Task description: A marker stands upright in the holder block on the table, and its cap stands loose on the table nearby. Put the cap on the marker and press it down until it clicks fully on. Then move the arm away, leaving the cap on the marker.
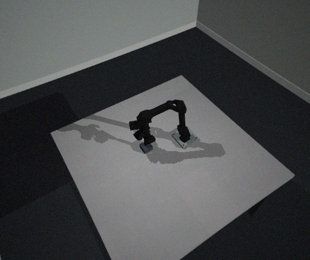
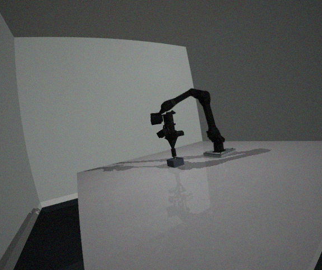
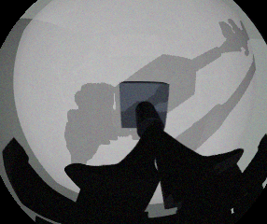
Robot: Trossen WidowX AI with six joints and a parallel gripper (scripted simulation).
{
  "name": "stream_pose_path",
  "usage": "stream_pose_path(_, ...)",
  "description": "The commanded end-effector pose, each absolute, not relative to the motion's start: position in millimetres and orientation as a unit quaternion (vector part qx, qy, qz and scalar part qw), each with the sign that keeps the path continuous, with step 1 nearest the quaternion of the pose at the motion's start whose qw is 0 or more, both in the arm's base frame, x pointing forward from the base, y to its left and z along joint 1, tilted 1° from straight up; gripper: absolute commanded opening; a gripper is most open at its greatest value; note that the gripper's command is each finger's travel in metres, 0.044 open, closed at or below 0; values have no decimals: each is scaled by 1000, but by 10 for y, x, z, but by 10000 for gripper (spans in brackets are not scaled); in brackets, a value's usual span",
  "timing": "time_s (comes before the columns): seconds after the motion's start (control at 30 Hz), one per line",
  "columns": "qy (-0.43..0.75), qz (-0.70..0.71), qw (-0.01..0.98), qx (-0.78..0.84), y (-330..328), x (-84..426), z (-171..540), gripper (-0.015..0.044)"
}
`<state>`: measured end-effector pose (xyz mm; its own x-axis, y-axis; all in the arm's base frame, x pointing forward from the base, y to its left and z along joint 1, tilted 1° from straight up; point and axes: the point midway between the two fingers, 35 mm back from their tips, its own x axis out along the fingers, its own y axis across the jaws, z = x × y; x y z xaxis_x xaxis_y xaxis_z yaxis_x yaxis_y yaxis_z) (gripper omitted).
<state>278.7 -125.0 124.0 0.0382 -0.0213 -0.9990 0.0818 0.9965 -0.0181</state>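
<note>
The blue-grey holder block (image 1: 146,150) (image 2: 175,162) (image 3: 129,107) stands on the table (image 1: 160,195) (image 2: 143,197). The dark cap (image 2: 173,152) (image 3: 146,113) stands upright over the block, on the marker. A thin pale sliver shows between cap and block in the exterior view; the rest of the marker is hidden. My gripper (image 2: 172,147) (image 3: 151,130) points down and is shut with nothing between its fingers. Its closed tips are at the top of the cap and seem to touch it. Whether the cap is fully seated I cannot tell.
The arm's base plate (image 1: 178,143) (image 2: 213,154) lies on the table, to the right of the block in the top and exterior views. The arm arches from it over to the block. Shadows of the arm stretch across the table.
</note>
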Motion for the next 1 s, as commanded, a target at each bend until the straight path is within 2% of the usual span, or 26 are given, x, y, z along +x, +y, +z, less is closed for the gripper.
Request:
stream_pose_path(0.0,693,-36,719,25,-1245,2787,1170,0)
stream_pose_path(0.23,692,-36,721,22,-1254,2795,1246,0)
stream_pose_path(0.5,692,-36,721,21,-1244,2777,2048,0)
stream_pose_path(0.7,692,-36,721,22,-1238,2763,2118,0)
stream_pose_path(0.97,692,-36,721,22,-1238,2763,2118,210)
